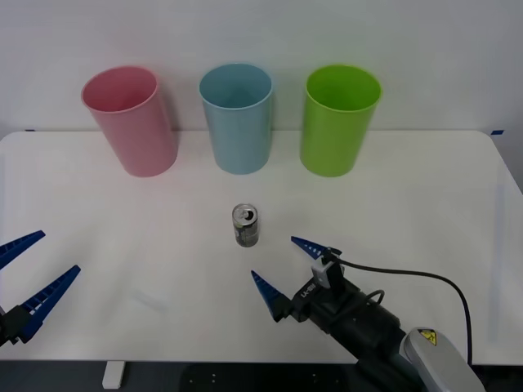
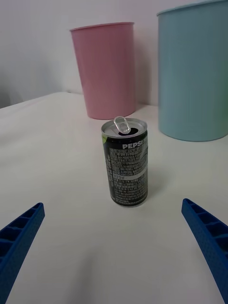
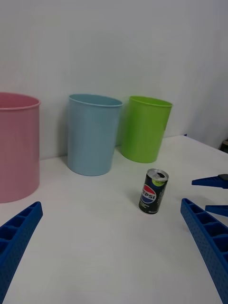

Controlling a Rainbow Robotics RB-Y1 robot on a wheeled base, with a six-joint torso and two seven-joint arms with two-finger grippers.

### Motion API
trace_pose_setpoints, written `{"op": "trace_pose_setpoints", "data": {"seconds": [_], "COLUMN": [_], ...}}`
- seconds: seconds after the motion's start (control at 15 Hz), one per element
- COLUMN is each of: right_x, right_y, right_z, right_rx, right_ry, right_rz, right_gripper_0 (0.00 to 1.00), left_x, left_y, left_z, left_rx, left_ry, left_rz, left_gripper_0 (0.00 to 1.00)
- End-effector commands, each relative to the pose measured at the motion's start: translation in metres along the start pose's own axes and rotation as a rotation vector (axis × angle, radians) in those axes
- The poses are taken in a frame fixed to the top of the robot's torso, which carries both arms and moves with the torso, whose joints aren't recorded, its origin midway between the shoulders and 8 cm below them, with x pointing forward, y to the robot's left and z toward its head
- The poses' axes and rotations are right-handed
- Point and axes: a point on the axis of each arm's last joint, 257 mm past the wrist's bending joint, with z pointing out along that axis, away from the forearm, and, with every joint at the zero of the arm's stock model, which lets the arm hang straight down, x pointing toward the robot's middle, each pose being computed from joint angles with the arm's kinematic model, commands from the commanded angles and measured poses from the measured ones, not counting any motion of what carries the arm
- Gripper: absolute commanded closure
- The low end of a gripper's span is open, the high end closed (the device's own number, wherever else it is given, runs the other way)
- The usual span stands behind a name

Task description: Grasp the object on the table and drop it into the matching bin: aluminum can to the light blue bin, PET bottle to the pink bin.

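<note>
The aluminum can [image 1: 246, 225] stands upright mid-counter [image 1: 425, 196], pull-tab up, nothing touching it. Just beside it, on the robot's right and nearer the robot, the right end effector [image 1: 282, 268] hovers low with its blue fingers spread wide, pointing at the can. Behind the can, along the far edge: the pink bin [image 1: 131, 119], the light blue bin [image 1: 237, 117], the lime green bin [image 1: 338, 119]. Far off at the near left corner, the left end effector [image 1: 33, 269] waits, fingers spread too.
</note>
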Motion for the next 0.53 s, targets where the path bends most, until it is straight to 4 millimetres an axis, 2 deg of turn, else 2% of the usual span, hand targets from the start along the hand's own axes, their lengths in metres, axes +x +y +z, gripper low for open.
{"op": "trace_pose_setpoints", "data": {"seconds": [0.07,0.53], "right_x": [0.007,0.012], "right_y": [0.0,-0.01], "right_z": [0.019,0.065], "right_rx": [-0.008,0.02], "right_ry": [0.011,0.035], "right_rz": [0.017,0.022], "right_gripper_0": [0.0,0.0], "left_x": [0.0,0.0], "left_y": [0.0,0.0], "left_z": [0.0,0.0], "left_rx": [0.0,0.0], "left_ry": [0.0,0.0], "left_rz": [0.0,0.0], "left_gripper_0": [0.0,0.0]}}
